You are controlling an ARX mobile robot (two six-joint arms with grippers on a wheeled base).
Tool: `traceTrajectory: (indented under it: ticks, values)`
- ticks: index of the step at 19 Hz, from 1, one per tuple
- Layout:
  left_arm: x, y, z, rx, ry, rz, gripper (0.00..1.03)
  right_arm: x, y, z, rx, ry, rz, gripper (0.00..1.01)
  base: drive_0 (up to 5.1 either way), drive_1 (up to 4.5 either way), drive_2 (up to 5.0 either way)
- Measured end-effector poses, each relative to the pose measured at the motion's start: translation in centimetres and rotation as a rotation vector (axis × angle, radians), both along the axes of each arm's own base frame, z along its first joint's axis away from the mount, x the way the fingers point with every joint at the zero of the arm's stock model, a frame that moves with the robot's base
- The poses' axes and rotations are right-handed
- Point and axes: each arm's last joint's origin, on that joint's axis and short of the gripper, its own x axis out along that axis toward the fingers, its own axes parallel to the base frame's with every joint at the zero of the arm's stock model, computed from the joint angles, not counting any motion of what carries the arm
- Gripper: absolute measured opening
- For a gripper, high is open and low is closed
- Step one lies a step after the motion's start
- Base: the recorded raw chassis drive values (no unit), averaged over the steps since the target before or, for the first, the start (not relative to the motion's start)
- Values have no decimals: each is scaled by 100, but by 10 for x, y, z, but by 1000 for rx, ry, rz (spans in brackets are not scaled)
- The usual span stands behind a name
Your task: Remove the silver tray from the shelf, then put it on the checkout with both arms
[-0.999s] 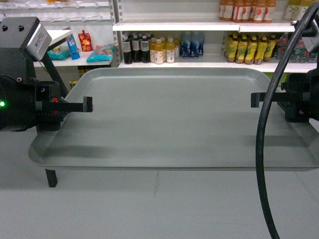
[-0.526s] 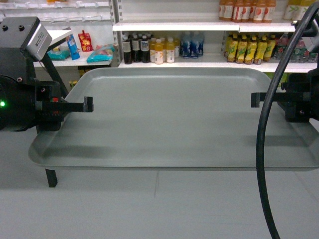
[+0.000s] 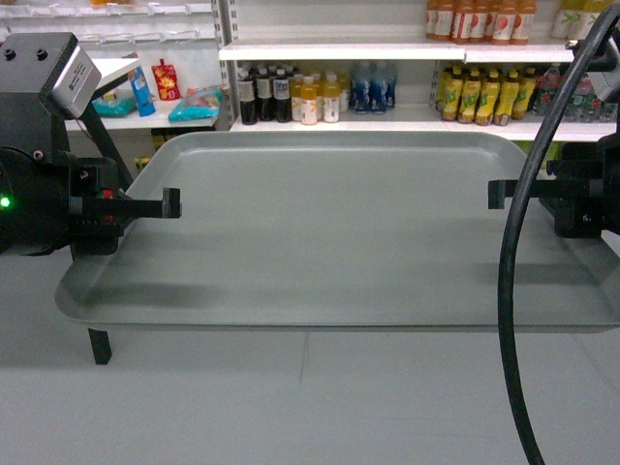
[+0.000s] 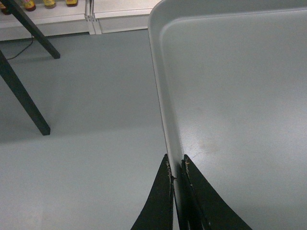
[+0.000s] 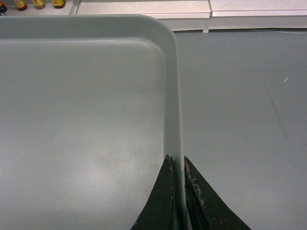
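The silver tray (image 3: 329,232) hangs level in the air above the grey floor, held at both short ends. My left gripper (image 3: 170,203) is shut on its left rim; in the left wrist view the black jaws (image 4: 175,165) pinch the raised rim of the tray (image 4: 240,96). On the opposite side my right gripper (image 3: 496,194) is shut on the right rim, and the right wrist view shows those jaws (image 5: 176,163) clamped over the rim of the tray (image 5: 81,96). Dark slanted legs of the checkout (image 4: 24,96) stand to the left; its top is mostly hidden. The shelf is in view behind the tray.
White store racks with bottles (image 3: 310,97) and snack packs (image 3: 165,82) line the back wall. A checkout leg (image 3: 98,345) shows under the tray's left front corner. A thick black cable (image 3: 509,291) loops down at the right. Grey floor (image 3: 310,407) lies below.
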Motion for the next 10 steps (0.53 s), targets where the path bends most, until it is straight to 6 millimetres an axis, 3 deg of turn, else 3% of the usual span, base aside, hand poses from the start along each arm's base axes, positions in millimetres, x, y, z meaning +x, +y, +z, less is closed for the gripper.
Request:
traceTrajectory:
  ticks: [10]
  values:
    - [0,0,0,0,0,0,3,0,0,0,0,0,0,3,0,0,0]
